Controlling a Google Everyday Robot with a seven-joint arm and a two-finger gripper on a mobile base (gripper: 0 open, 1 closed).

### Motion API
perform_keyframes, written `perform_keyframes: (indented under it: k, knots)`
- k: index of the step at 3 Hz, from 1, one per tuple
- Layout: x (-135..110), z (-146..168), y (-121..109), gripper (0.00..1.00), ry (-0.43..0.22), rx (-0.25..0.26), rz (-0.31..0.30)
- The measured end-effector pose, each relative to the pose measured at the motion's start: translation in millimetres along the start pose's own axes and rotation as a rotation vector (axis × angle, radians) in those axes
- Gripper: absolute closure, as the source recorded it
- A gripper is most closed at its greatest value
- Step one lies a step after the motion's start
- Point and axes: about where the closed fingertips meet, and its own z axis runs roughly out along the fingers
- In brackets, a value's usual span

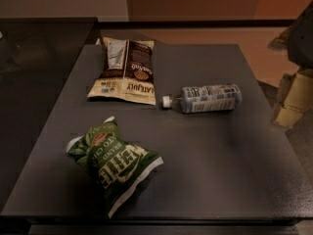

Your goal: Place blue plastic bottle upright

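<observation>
The blue plastic bottle [209, 98] lies on its side on the dark grey table [210, 170], right of centre. Its white cap [167, 101] points left, toward the brown bag. Its pale blue-white label faces up. My gripper [292, 99] is at the right edge of the view, beyond the table's right side, partly cut off. It is about a bottle's length to the right of the bottle's base and holds nothing.
A brown and white snack bag [126, 71] lies flat at the back left of the table, close to the bottle's cap. A crumpled green snack bag [115, 161] lies at the front left. A dark counter [39, 58] stands to the left.
</observation>
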Motion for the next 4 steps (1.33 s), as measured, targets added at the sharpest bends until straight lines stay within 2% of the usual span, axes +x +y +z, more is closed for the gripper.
perform_keyframes:
  k: [1, 2, 4]
  knots:
    - [0, 0, 0, 0.0, 0.0, 0.0, 0.0]
    - [-6, 3, -4, 0.0, -0.012, 0.002, -0.032]
    - [-33, 33, -35, 0.0, -0.02, -0.012, -0.161]
